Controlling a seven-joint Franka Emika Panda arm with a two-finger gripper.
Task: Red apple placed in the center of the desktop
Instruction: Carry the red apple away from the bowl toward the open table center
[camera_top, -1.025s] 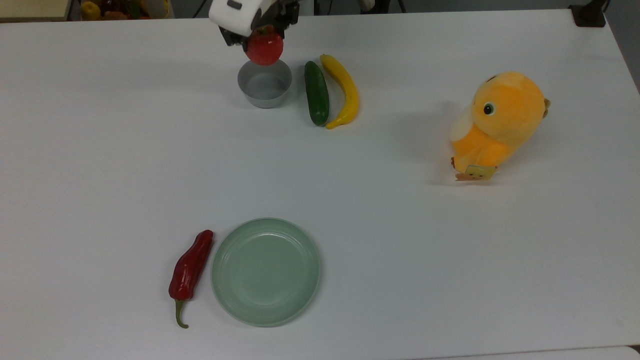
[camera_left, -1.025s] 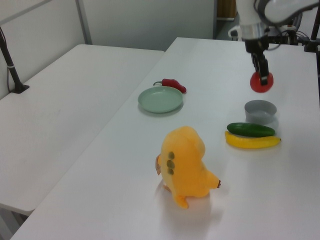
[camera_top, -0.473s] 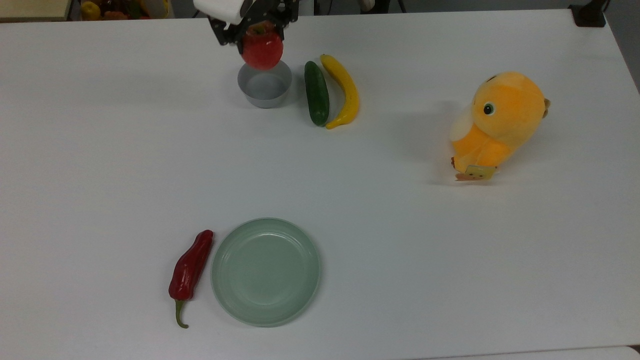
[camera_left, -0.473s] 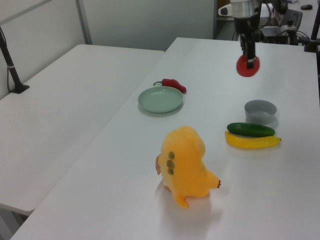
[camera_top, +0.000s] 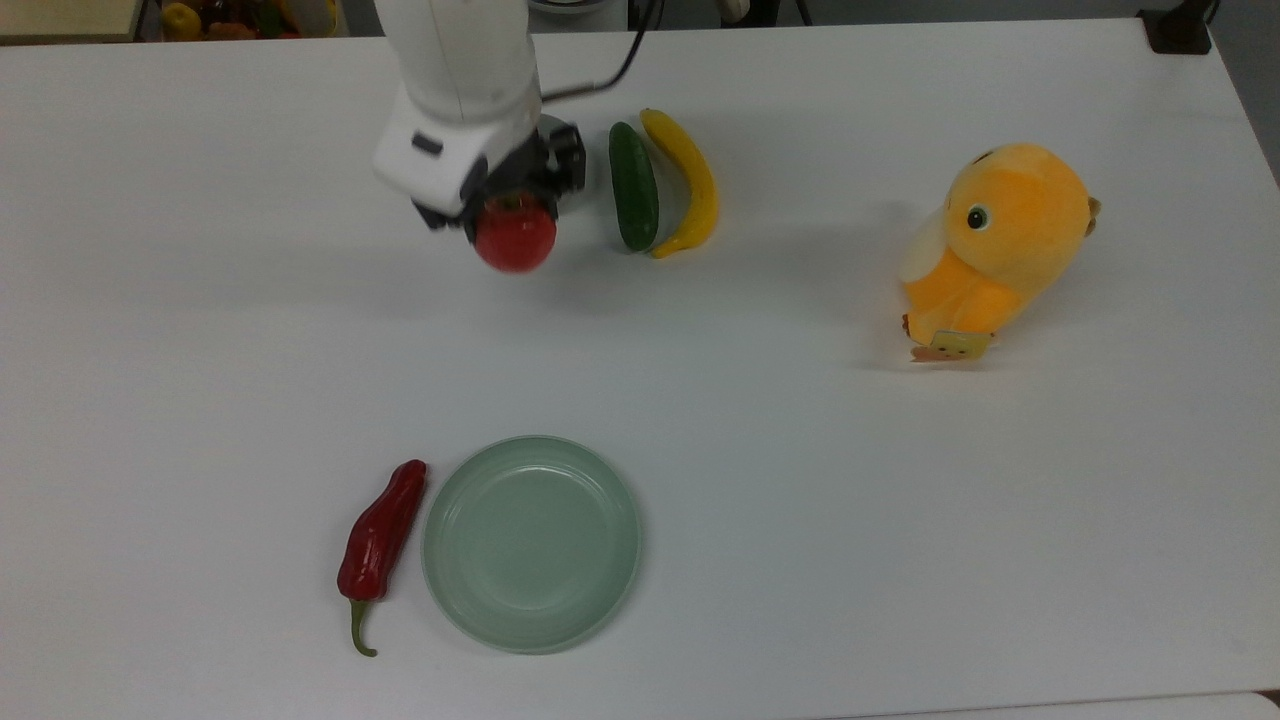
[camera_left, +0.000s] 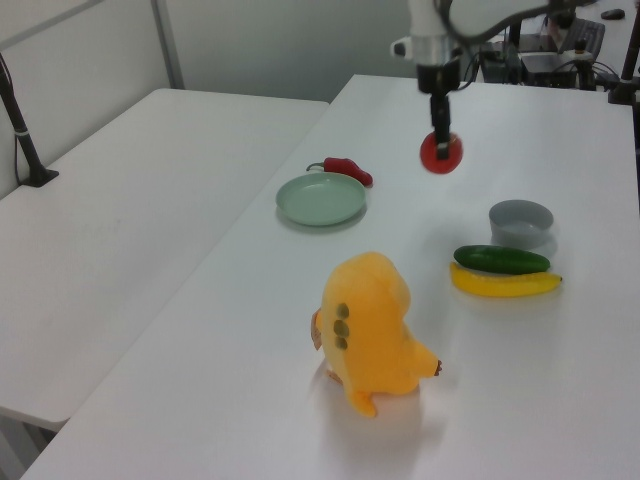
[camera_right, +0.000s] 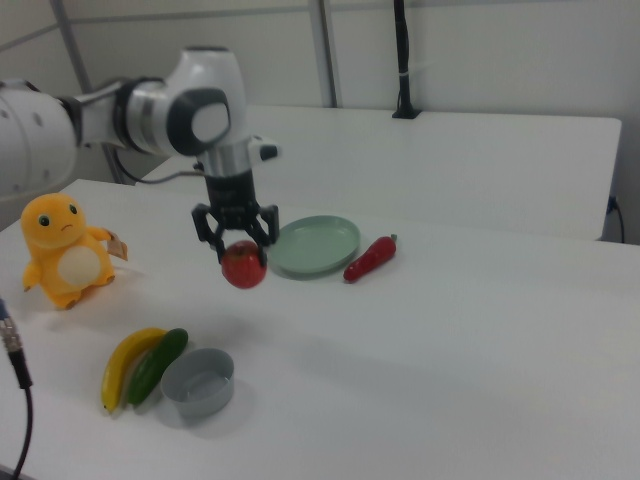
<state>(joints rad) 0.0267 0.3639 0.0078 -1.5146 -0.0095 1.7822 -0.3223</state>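
Carrying the red apple (camera_top: 516, 238) clear of the grey bowl (camera_left: 521, 222), your gripper (camera_right: 238, 243) has swung out from over that bowl toward the open middle of the desktop (camera_top: 780, 420). The jaws are clamped on the fruit from above, and it hangs in the air, well off the surface. I judge you are mid-transfer: the lift is done, and what remains is a little more travel toward the centre, then the lowering and release.

Nearest in the top view lie the dark red chili pepper (camera_top: 380, 535), long and waxy with a curled green stem, and just beside it the shallow pale-green plate (camera_top: 531, 543), glazed and round. Farther back sits the plush orange toy (camera_top: 995, 245), soft and fuzzy. Beyond the glossy, round apple lie the smooth dark cucumber (camera_top: 633, 187) and curved yellow banana (camera_top: 684, 180), touching.
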